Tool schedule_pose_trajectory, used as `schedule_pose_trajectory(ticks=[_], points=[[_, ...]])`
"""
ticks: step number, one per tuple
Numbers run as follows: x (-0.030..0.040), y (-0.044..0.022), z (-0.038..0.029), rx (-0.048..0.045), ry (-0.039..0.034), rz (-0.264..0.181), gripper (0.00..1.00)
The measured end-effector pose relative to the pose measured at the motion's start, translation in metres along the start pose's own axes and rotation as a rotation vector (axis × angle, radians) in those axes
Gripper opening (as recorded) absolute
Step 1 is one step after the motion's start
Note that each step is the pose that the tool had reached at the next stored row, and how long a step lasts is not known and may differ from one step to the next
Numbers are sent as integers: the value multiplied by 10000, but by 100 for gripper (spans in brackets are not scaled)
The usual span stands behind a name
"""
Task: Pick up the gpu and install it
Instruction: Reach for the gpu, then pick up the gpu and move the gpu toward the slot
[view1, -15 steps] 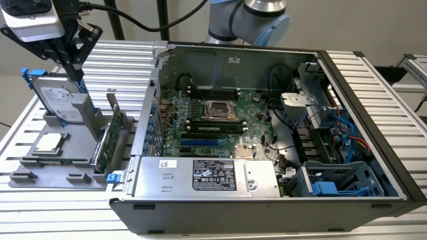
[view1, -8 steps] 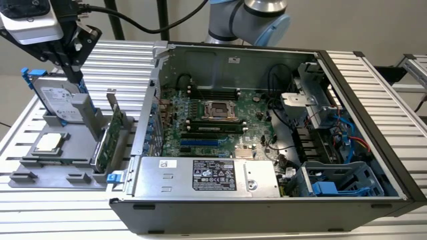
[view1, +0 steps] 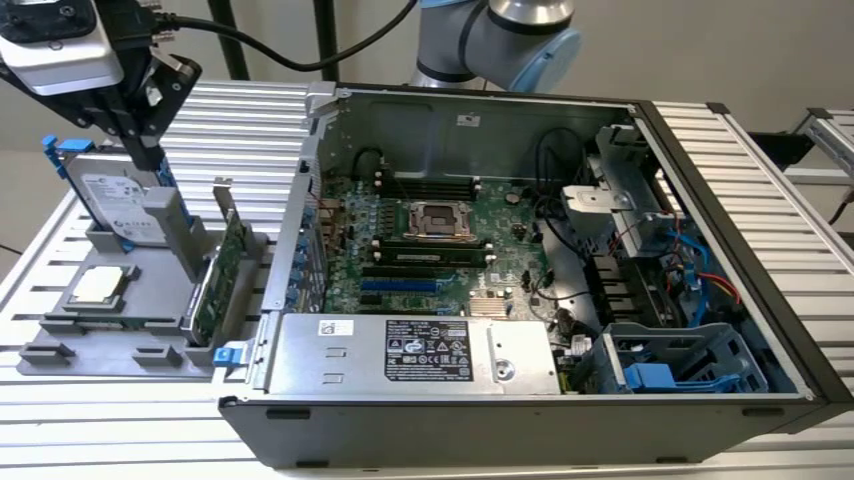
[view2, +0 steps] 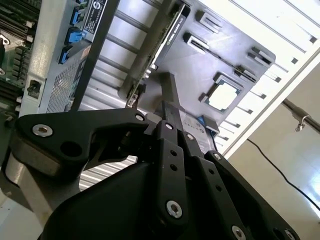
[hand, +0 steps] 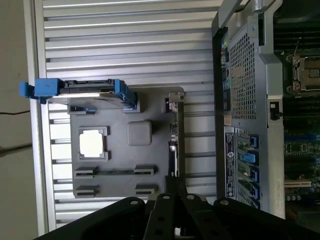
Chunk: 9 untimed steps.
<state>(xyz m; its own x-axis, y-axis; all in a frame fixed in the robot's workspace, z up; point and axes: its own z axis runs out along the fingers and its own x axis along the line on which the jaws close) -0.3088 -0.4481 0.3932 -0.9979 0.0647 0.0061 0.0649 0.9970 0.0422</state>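
Note:
The gpu (view1: 222, 268) stands on edge in a grey holder (view1: 147, 300) on the exterior view's left, green board facing the computer case, silver bracket at its far end. In the first wrist view the gpu (hand: 174, 136) appears edge-on as a thin strip, and in the second wrist view the gpu (view2: 159, 47) runs beside the case wall. My gripper (view1: 148, 163) hangs well above the holder, shut, with nothing in it. Its fingertips (hand: 172, 184) are clearly apart from the card.
A hard drive with blue rails (view1: 118, 205) stands in the holder's far end, and a square CPU chip (view1: 104, 285) lies flat on it. The open computer case (view1: 534, 250) with its motherboard (view1: 427, 240) sits to the exterior view's right. Ribbed aluminium table (view1: 254, 120) lies all around.

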Motion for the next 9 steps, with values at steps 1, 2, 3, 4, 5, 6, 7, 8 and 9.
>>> schedule_pose_trajectory(ticks=[1,2,3,4,5,6,7,8,9], points=[[0,-7,0,0,2,0,0],[-1,-15,0,0,4,0,0],[-2,-22,0,1,6,-1,0],[-3,-27,0,1,6,-2,0],[-5,-32,0,0,7,-5,0],[-9,-37,0,0,7,-9,0],[-14,-43,-1,1,8,-14,0],[-20,-49,-1,1,9,-21,0],[-26,-54,-1,1,9,-28,0]])
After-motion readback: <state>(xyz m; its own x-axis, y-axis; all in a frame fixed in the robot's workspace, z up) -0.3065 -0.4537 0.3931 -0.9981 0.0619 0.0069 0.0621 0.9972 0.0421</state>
